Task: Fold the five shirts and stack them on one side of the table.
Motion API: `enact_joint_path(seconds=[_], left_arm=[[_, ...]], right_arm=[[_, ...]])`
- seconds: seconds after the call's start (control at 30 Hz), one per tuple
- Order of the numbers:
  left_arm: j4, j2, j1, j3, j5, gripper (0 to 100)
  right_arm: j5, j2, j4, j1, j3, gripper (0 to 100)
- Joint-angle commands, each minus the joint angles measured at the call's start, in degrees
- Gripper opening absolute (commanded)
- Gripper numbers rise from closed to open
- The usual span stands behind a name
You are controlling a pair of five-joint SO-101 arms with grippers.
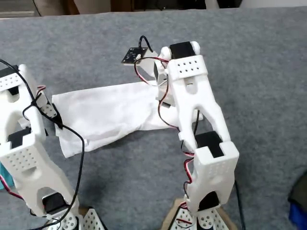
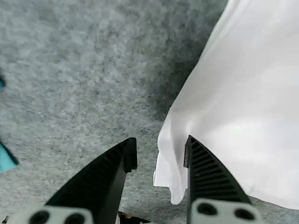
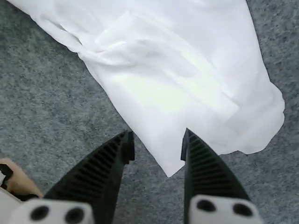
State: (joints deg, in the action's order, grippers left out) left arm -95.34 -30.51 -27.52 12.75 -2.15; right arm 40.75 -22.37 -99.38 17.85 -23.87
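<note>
On the grey table [image 1: 249, 57], the shirt [image 1: 105, 117] lay in a long rumpled strip near the middle. Left gripper [image 2: 160, 154] sat at its 9 o'clock end, jaws moderately apart around the edge. Right gripper [image 3: 156, 145] was at 3 o'clock, jaws just as far apart over a corner.

Grey, felt-like cloth is covering the tabletop [image 1: 259, 72] from edge to edge. A teal thing [image 1: 2, 177] is peeking in low at the left edge of the frame, and a dark blue one [image 1: 298, 211] is sitting in the lower right corner. Brown wooden furniture [image 1: 91, 5] is standing beyond the far edge, along the top.
</note>
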Motion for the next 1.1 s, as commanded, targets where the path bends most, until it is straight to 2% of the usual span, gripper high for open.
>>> enact_joint_path(seconds=[0.0,0.53,0.6,0.67,0.73,0.93,1.07], left_arm=[[-0.5,-0.6,1.4,2.5,0.6,18],[-0.4,-8.7,3.9,0.7,2.2,18],[-0.4,-8.7,4.0,0.7,2.1,12],[-0.4,-8.7,4.1,0.8,2.1,1],[-0.4,-8.7,4.7,0.6,2.1,3],[-0.5,-8.0,4.2,2.3,2.2,2],[-1.8,-4.4,1.9,5.9,2.1,2]], right_arm=[[-0.7,4.6,-0.3,0.0,-2.2,18.5],[-0.7,4.6,-0.4,0.0,-2.2,18.5],[-0.7,4.6,-0.4,-0.1,-2.4,18.5],[-0.7,4.6,-0.4,-0.1,-2.6,18.5],[-0.7,4.6,-0.4,-0.1,-2.6,18.5],[-0.7,6.2,-0.7,-0.2,-2.2,18.5],[-0.7,8.4,-0.7,-0.3,-2.2,18.5]])
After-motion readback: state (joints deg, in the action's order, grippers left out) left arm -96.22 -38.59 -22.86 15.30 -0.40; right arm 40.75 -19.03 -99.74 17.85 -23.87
